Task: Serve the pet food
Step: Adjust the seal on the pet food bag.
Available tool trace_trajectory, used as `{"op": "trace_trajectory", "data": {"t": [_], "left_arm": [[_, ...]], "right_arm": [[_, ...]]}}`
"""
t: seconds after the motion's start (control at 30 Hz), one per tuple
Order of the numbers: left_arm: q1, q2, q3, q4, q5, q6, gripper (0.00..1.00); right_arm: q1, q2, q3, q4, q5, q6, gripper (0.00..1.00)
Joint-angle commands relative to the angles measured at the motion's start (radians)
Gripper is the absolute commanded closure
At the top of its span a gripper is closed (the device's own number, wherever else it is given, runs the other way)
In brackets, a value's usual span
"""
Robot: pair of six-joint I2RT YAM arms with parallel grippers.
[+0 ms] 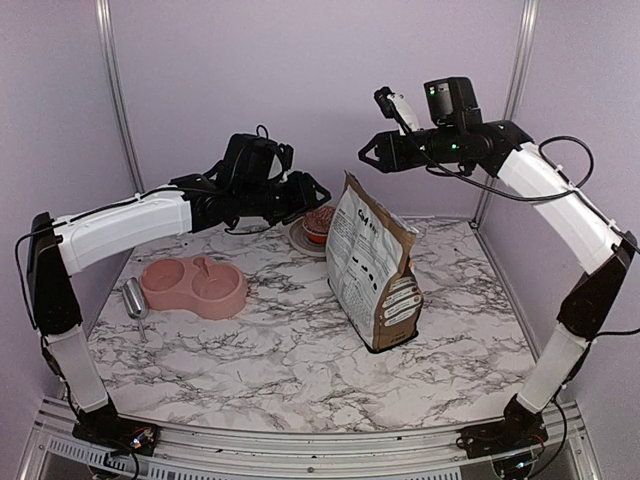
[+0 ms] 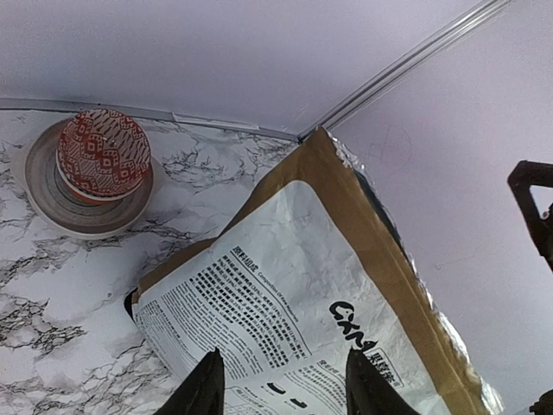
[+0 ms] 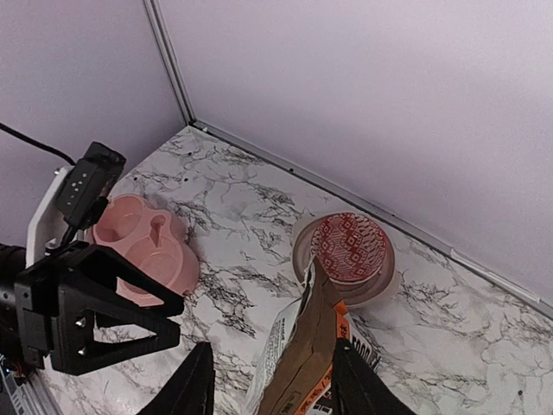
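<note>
The left gripper [image 2: 285, 356] has its fingers [image 2: 210, 387] spread with nothing clamped between them. Just past their tips is the white printed face of the paper bag [image 2: 285, 294], and whether they touch it cannot be told. The right gripper [image 3: 272, 346] also has its fingers [image 3: 192, 385] spread. The bag's folded brown top edge rises into the gap between them, but contact with either finger cannot be made out. From overhead, the right fingers hang just above the bag's upper corner. The left fingers sit just beside that corner on its left, so the two sets of tips face each other across it. The bag stands upright below them, with silver lining showing along its top edge. Its inside is hidden, so the pet food itself shows in no view. Beyond the left fingers, near the back wall, a red-and-white patterned bowl sits on a round plate [image 2: 52, 203]. From the right fingers it lies just past the bag's top. Well to the left of the left fingers, below that arm, a pink double bowl [image 1: 195, 287] rests on the marble table [image 1: 290, 360]. A grey scoop [image 1: 135, 298] lies just beside the bowl on its outer side.
</note>
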Motion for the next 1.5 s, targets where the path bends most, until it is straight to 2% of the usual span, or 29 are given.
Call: {"op": "trace_trajectory", "data": {"t": [0.0,0.2,0.53,0.97,1.3,1.43,1.47], "left_arm": [[-0.004,0.015,0.014,0.128,-0.068,-0.096,0.52],[-0.004,0.040,0.019,0.187,-0.092,-0.128,0.54],[-0.004,0.068,0.032,0.218,-0.086,-0.135,0.54],[-0.004,0.086,0.041,0.277,-0.063,-0.137,0.55],[-0.007,0.089,0.040,0.289,-0.050,-0.140,0.55],[-0.010,0.098,0.046,0.321,-0.046,-0.138,0.55],[-0.011,0.101,0.049,0.321,-0.045,-0.137,0.55]], "right_arm": [[-0.016,0.082,0.094,-0.027,-0.016,0.018,0.58],[-0.019,0.165,0.157,-0.027,-0.062,0.020,0.67],[-0.038,0.190,0.136,-0.026,-0.053,0.021,0.83],[-0.045,0.198,0.087,-0.012,-0.062,0.024,0.86],[-0.055,0.174,0.046,-0.005,-0.058,0.027,0.97],[-0.058,0.166,0.029,0.007,-0.072,0.031,0.96],[-0.057,0.165,0.029,0.012,-0.086,0.030,0.93]]}}
